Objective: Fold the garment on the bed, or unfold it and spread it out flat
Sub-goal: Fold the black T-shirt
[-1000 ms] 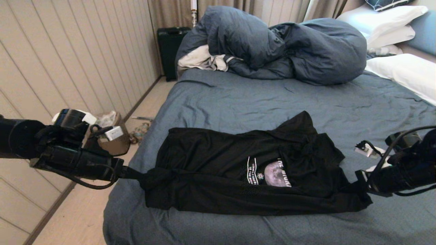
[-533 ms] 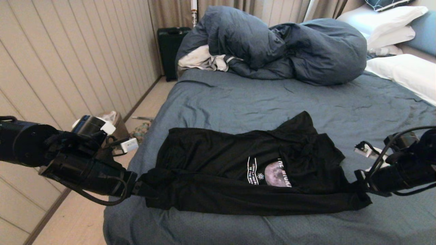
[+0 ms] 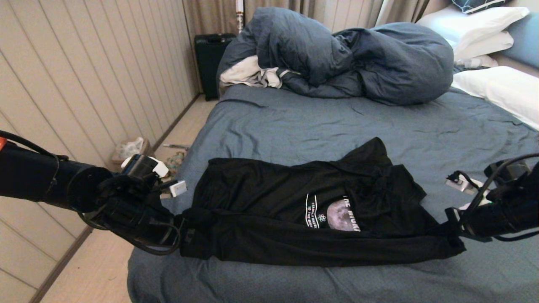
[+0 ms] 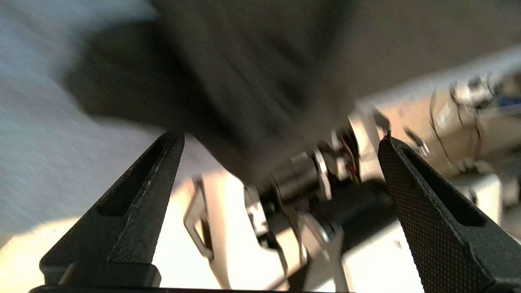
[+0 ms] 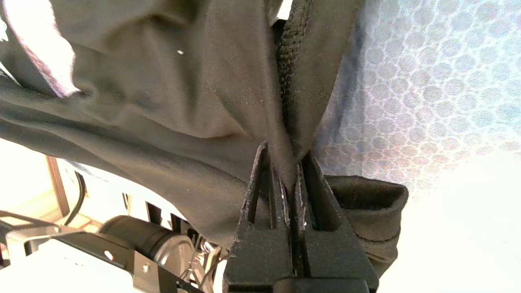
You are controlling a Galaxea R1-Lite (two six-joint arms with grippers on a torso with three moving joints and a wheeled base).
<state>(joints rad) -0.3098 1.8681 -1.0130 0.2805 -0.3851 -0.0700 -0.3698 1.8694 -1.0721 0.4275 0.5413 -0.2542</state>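
Right, the left gripper (image 3: 185, 229) sits at the near left end of the garment (image 3: 269, 202), and the left wrist view shows its jaws spread wide with black cloth reaching in between them: that end is not yet gripped. Across the bed (image 3: 294, 126), the right gripper (image 5: 290, 162) is clamped hard on a pinch of black cloth, a ribbed hem running straight up from its tips. In the head view it sits at the far right end of the shirt (image 3: 457, 235).

So one end about to be gripped, one end held. My read: the near long edge has been doubled over into a thick roll along the front, and this is a fold step being laid down. Next up, I'd say, the left jaws need to close on the left end while the right keeps its hold; thin jersey like this clings and slides readily.

Look at the fabric: soft, matte black, limp, with a grey moon print (image 3: 343, 215) and white lettering half tucked under the fold. A sleeve peaks up at the back. Underneath, the slate-blue sheet is creased, with a bulky duvet (image 3: 337, 59) heaped behind.
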